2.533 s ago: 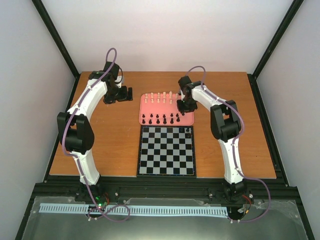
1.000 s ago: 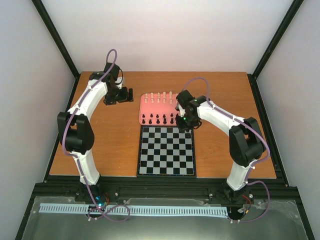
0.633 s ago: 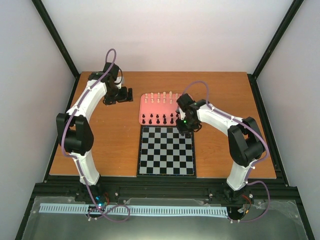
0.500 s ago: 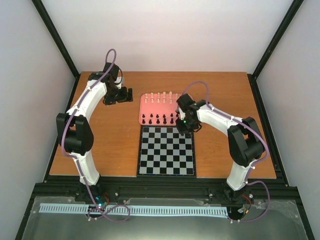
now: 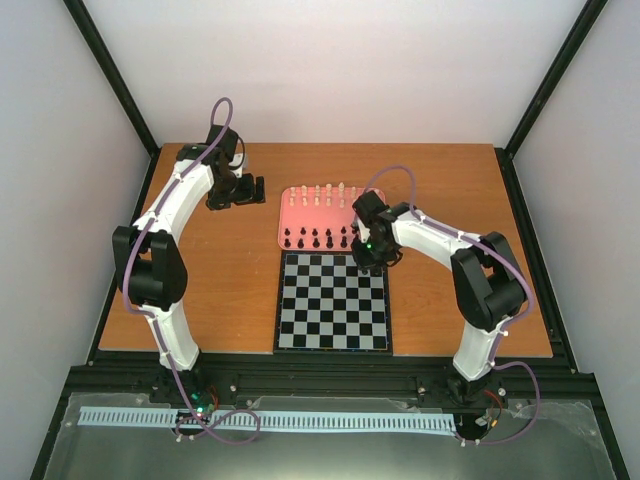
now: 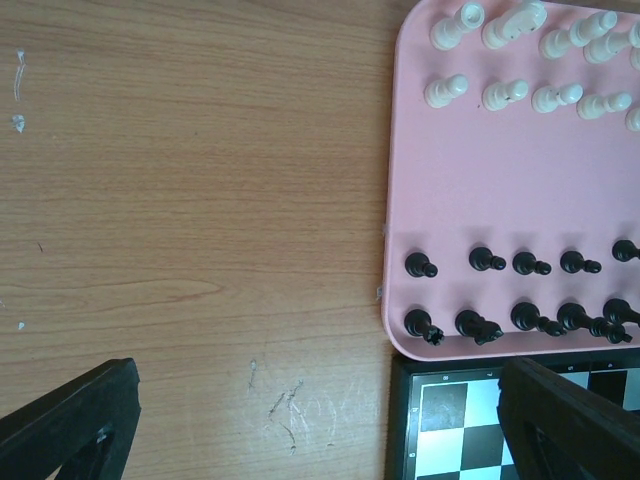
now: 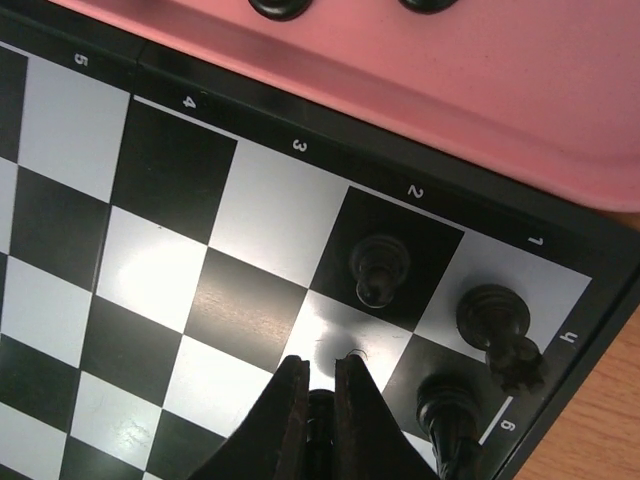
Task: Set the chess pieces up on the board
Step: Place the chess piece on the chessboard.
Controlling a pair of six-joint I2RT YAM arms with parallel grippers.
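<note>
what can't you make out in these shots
- top external: far right corner of the board, hidden under the right hand.
- right wrist: the black piece between its fingers, mostly covered by them; type unclear.
- left wrist: the white pieces run past the right frame edge; count unknown.

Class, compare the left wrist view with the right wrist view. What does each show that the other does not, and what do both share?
Only the left wrist view shows the cream-white chess pieces standing in the salmon-pink rounded tray, and the left gripper, which is wide open.

Only the right wrist view shows three black chess pieces standing on corner squares of the black-and-white chessboard. It also shows the right gripper closed on a fourth black piece.

Both views show the tray, the board and black pieces.
</note>
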